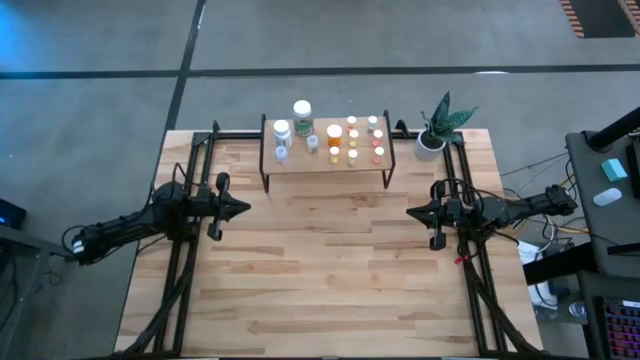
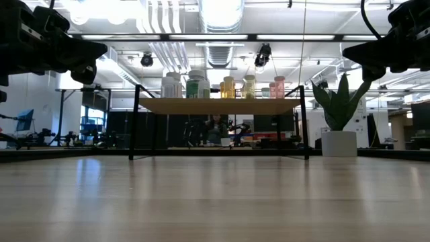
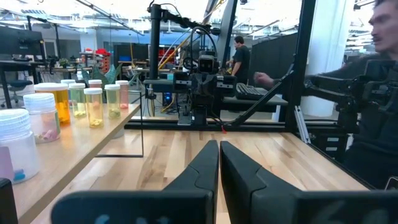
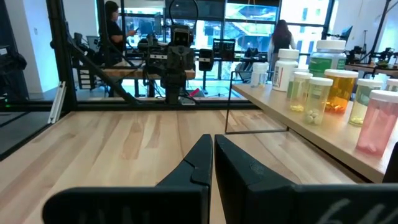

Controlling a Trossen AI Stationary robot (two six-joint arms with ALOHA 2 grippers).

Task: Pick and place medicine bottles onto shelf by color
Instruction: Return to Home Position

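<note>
The left gripper point(image 1: 238, 208) is being held above the table point(image 1: 320, 290) at about 9 o'clock in the high view. Its fingers point(image 3: 202, 165) are being pressed together with only a thin seam between them, and nothing is being pinched. The right gripper point(image 1: 412, 212) is being held opposite at about 3 o'clock, its tip turned toward the table's middle, and its fingers point(image 4: 239, 168) are likewise being pressed together around nothing. The two grippers are being held well apart from each other, and in the low view both are being shown raised off the tabletop. Toward 12 o'clock from the point midway between them, the shelf point(image 1: 322, 164) is being supported on its black legs at the far edge of the table. The medicine bottles point(image 1: 352, 140) are all being carried on its top: a larger white bottle point(image 1: 282, 130) and a green-labelled bottle point(image 1: 303, 115) toward its 9 o'clock end, an orange bottle point(image 1: 334, 133) near the middle, and small yellow and reddish ones in rows toward its 3 o'clock end. Near the shelf, at about 3 o'clock from it, a white plant pot point(image 1: 429, 146) with a green plant is being shown.
</note>
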